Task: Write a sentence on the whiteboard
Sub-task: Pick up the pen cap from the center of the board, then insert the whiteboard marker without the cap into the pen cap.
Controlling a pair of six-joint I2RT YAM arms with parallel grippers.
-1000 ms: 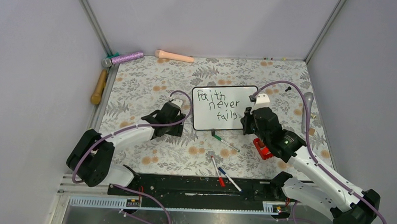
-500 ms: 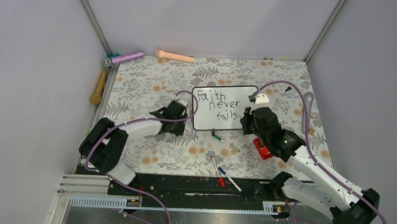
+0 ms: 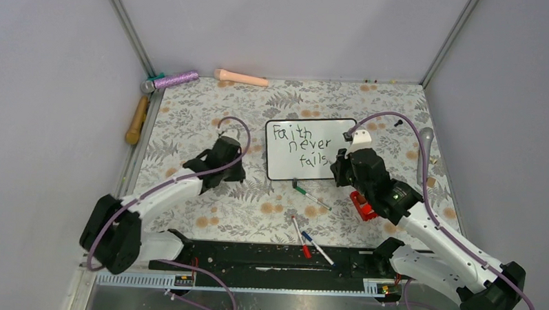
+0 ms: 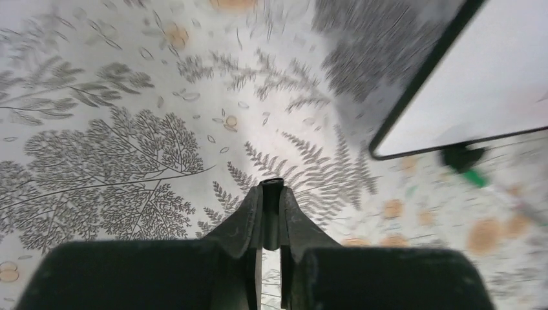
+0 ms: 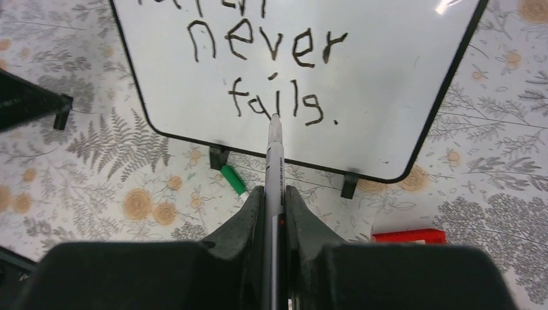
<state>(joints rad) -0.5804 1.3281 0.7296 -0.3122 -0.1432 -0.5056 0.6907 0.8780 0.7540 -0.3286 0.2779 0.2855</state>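
Right gripper (image 5: 274, 194) clamped on a marker (image 5: 275, 145), tip over the last line of the sentence (image 5: 271, 71). Whiteboard (image 5: 400, 77) lies mid-table, long axis left–right, feet toward the arms. Left gripper (image 4: 271, 190), fingers closed on a black marker cap, over open cloth (image 4: 129, 97), clear of the board's left edge.

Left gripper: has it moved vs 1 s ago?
Yes. In the top view the left gripper has drawn back to the left, away from the left edge of the whiteboard. The gap between them is wider. The board itself has not shifted.
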